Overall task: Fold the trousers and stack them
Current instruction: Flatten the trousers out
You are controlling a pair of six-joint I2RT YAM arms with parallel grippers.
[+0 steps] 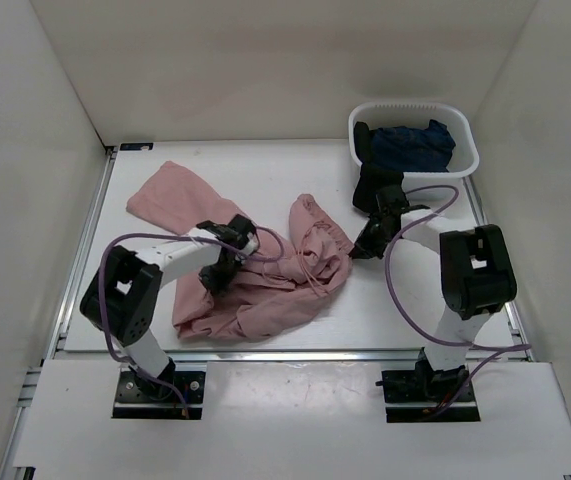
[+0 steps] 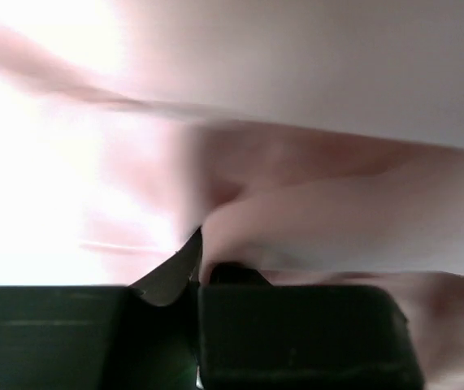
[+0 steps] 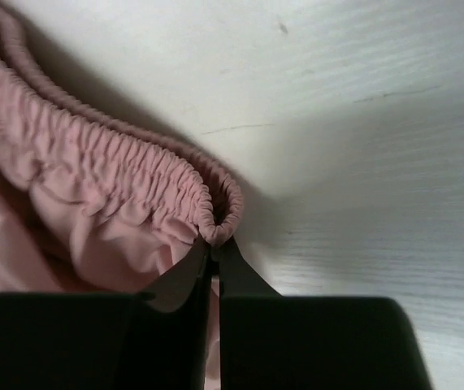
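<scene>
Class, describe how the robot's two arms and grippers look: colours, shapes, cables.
The left arm and right arm have white links with blocky black joint housings. A thin purple cable loops along each. The left gripper and right gripper each have two black, tapering fingers.

Left wrist view: the trousers fill the frame out of focus. Their left part is washed out to white, and no seam or hem can be made out. The left gripper is cut off by the bottom edge.

Right wrist view: the waistband runs off the left edge, and the right gripper is cut off at the bottom.

Top view: the left arm covers part of the cloth. Both grippers' fingertips are too small and dark to tell apart. The basket wall hides part of a dark garment, whose kind cannot be told.
</scene>
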